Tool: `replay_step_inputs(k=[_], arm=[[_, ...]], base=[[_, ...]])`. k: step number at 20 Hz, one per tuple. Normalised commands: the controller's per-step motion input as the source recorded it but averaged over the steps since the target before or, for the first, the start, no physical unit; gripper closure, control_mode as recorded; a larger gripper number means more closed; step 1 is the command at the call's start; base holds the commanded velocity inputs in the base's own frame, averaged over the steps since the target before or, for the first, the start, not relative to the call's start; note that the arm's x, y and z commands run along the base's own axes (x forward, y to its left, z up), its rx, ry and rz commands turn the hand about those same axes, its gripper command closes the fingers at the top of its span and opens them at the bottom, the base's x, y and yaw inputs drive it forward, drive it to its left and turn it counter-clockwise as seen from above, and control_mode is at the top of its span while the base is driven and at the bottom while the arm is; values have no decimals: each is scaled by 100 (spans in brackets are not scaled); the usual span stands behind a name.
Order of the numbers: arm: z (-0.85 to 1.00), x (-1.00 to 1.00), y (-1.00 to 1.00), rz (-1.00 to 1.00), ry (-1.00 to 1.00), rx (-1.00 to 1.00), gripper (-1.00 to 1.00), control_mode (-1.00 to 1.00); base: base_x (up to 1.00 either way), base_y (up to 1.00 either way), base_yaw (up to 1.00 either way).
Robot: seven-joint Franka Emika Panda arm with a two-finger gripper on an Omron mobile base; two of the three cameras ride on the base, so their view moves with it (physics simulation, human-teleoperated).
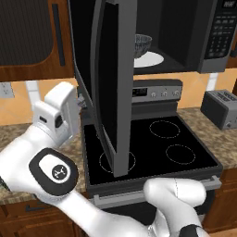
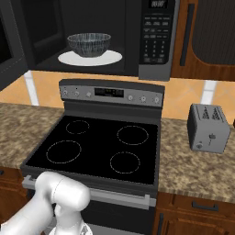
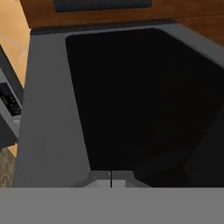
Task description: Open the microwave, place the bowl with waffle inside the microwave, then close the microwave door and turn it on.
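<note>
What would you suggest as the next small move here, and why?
Probably push the microwave door toward shut. The bowl already sits on the turntable inside the microwave, while the door stands swung wide open. In the hand view the shut fingers sit close against the door's outer face.

glossy white rounded arm (image 1: 92, 203), black joint cap with small white mark.
</note>
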Motion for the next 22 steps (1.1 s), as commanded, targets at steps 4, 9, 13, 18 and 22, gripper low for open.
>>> replay_step_inputs(k=[4, 9, 13, 18, 22], arm=[[24, 66, -100, -3, 0, 0, 100, -100], [7, 60, -100, 0, 0, 3, 100, -100], [14, 86, -100, 2, 6, 16, 100, -100], [45, 100, -98, 15, 5, 40, 100, -100], [39, 86, -89, 13, 13, 40, 100, -100]], base=[[0, 0, 0], [0, 0, 0], [0, 0, 0], [0, 0, 0], [0, 0, 0]])
